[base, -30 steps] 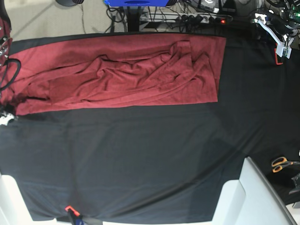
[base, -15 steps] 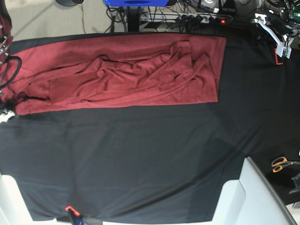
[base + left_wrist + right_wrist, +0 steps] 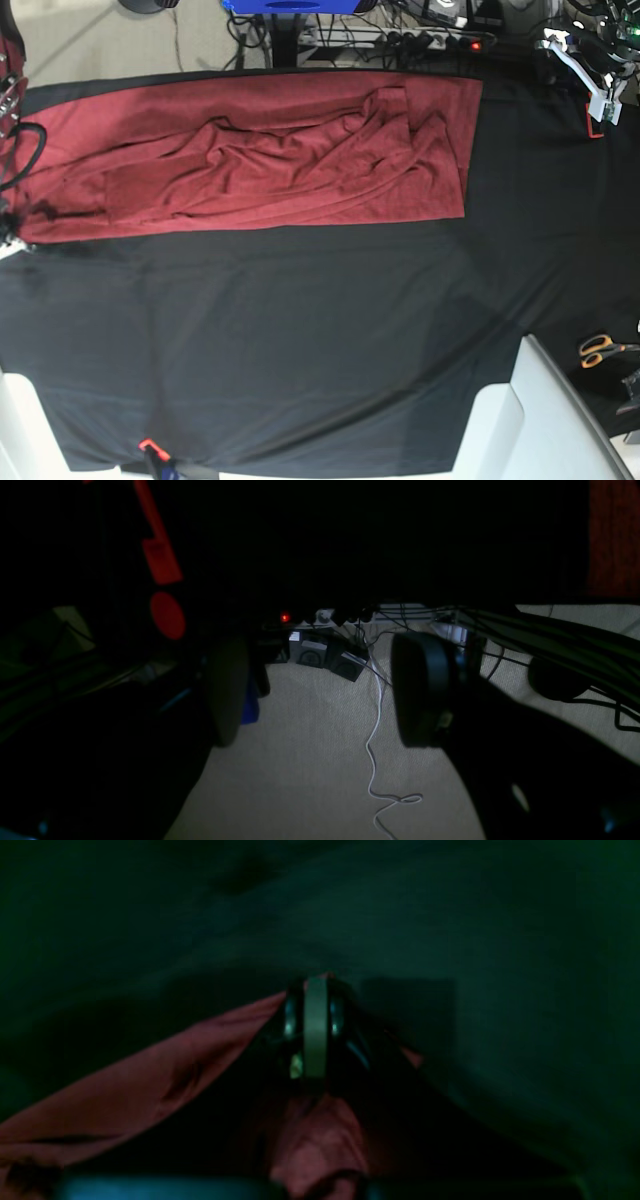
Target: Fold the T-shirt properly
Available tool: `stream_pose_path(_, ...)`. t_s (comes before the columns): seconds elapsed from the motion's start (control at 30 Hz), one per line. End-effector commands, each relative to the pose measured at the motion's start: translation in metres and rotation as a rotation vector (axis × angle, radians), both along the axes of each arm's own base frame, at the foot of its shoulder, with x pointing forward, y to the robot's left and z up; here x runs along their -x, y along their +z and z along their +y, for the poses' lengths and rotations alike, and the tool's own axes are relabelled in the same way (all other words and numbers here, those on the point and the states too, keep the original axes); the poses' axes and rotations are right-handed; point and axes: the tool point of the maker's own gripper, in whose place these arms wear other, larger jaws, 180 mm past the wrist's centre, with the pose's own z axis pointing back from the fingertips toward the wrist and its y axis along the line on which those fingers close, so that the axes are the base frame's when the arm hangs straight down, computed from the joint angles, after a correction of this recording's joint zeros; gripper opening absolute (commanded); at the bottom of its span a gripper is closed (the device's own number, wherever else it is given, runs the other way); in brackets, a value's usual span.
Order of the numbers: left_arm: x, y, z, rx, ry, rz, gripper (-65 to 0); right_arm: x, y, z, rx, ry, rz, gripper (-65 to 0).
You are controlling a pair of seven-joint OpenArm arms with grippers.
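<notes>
Right gripper [image 3: 316, 1032] clenched on T-shirt [image 3: 270, 160] corner at table cover [image 3: 320, 340] edge; left gripper [image 3: 320, 690] spread wide, holding nothing

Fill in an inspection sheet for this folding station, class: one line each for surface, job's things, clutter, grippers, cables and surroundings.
Surface: black cloth covers the table, lightly creased.
Job's things: maroon T-shirt lies along the far edge, rumpled through the middle, not neatly folded.
Clutter: orange-handled scissors at the base view's right edge.
Grippers: right gripper shut on the T-shirt's edge; left gripper open, holding nothing, beyond the table edge over the floor.
Cables: white cable trailing on the floor; power strip with a red light behind the table.
Surroundings: beige carpet; white panel at the near right.
</notes>
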Motion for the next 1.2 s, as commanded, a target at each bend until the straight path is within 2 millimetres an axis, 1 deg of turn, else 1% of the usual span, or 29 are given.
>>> stream_pose_path(0.0, -0.004, 0.009, 0.008, -0.024, -0.01, -0.021, -21.9, -0.016, 0.023, -0.019, 0.039, -0.017, -0.065, -64.8)
stream_pose_path(0.3, -0.004, 0.009, 0.008, -0.024, -0.01, -0.021, -21.9, -0.017, 0.023, -0.017, 0.037, -0.021, -0.068, -64.5)
stream_pose_path(0.43, -0.004, 0.009, 0.008, -0.024, -0.01, -0.021, -21.9, -0.023, 0.027, -0.019, 0.052, -0.026, -0.11, -64.8)
stream_pose_path(0.83, -0.005, 0.008, 0.007, -0.022, -0.013, -0.02, -21.9, -0.021, 0.025, -0.02, 0.055, -0.027, -0.111, -63.9)
stream_pose_path(0.87, -0.005, 0.008, 0.007, -0.022, -0.013, -0.02, -21.9, -0.021, 0.025, -0.02, 0.055, -0.027, -0.111, -63.0)
stream_pose_path(0.9, -0.005, 0.008, 0.007, -0.022, -0.013, -0.02, -21.9, -0.02, 0.025, -0.02, 0.055, -0.026, -0.108, -60.2)
stream_pose_path(0.97, -0.005, 0.008, 0.007, -0.022, -0.013, -0.02, -21.9, -0.02, 0.026, -0.021, 0.06, -0.025, -0.111, -51.6)
stream_pose_path(1.03, -0.005, 0.008, 0.006, -0.021, -0.015, -0.019, -21.9, -0.016, 0.025, -0.023, 0.067, -0.026, -0.107, -43.4)
stream_pose_path(1.07, -0.005, 0.008, 0.006, -0.021, -0.015, -0.019, -21.9, -0.017, 0.03, -0.027, 0.075, -0.034, -0.123, -41.3)
stream_pose_path(1.1, -0.005, 0.008, 0.006, -0.021, -0.015, -0.019, -21.9, -0.017, 0.037, -0.032, 0.086, -0.045, -0.146, -40.8)
stream_pose_path(1.13, -0.005, 0.008, 0.006, -0.021, -0.015, -0.019, -21.9, -0.009, 0.041, -0.04, 0.101, -0.07, -0.167, -40.8)
stream_pose_path(1.17, -0.005, 0.008, 0.006, -0.021, -0.015, -0.019, -21.9, -0.008, 0.045, -0.038, 0.105, -0.081, -0.199, -40.8)
